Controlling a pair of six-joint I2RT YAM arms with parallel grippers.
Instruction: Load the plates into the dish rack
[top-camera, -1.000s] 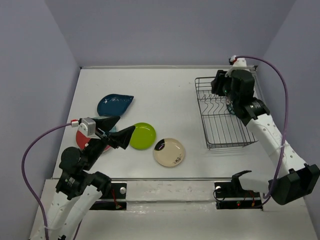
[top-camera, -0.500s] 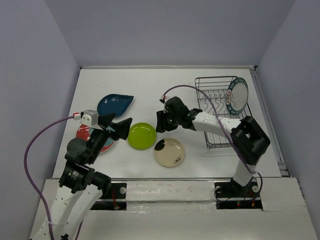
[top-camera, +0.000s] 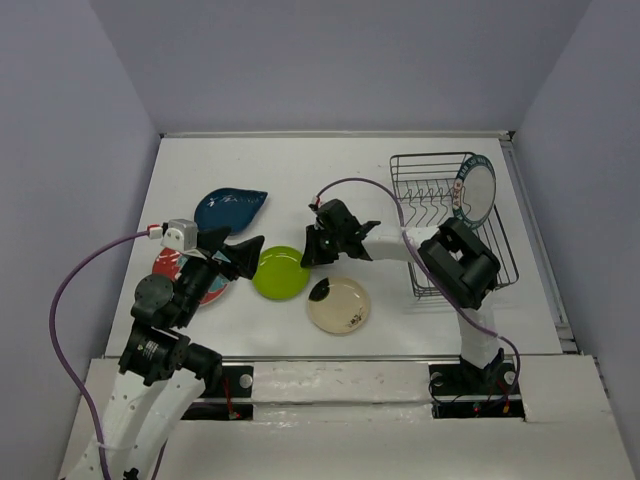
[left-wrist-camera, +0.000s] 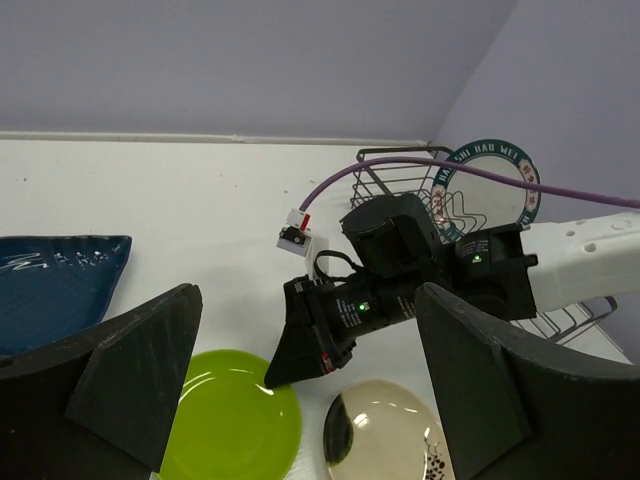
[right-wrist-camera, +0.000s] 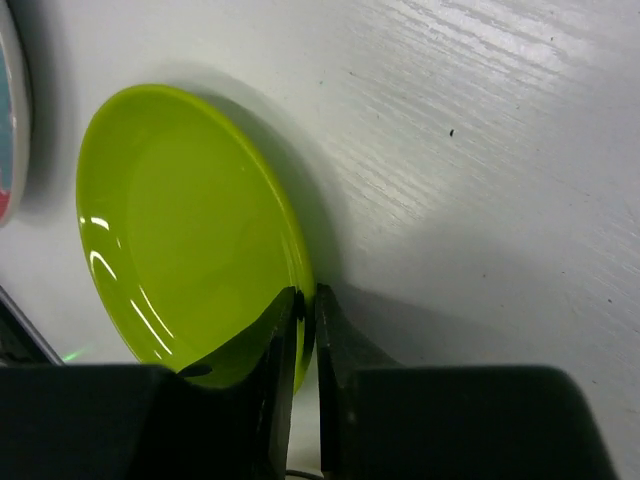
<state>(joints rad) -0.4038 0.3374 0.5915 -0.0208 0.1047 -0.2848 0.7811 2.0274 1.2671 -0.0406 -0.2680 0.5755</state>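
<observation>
My right gripper reaches left across the table and is shut on the right rim of the lime green plate, as the right wrist view shows, with the plate pinched between the jaws. My left gripper is open and empty above the red plate, which it partly hides. The teal leaf plate lies behind it. The cream plate lies in front of the right gripper. The white blue-rimmed plate stands upright in the dish rack.
The right arm's forearm stretches from the rack's front left corner over to the green plate. In the left wrist view the right gripper sits between my open left fingers. The table's side walls are close to the rack.
The right arm left the white plate standing in the rack, swung left across the table and closed on the green plate's rim. The left arm shifted slightly.
</observation>
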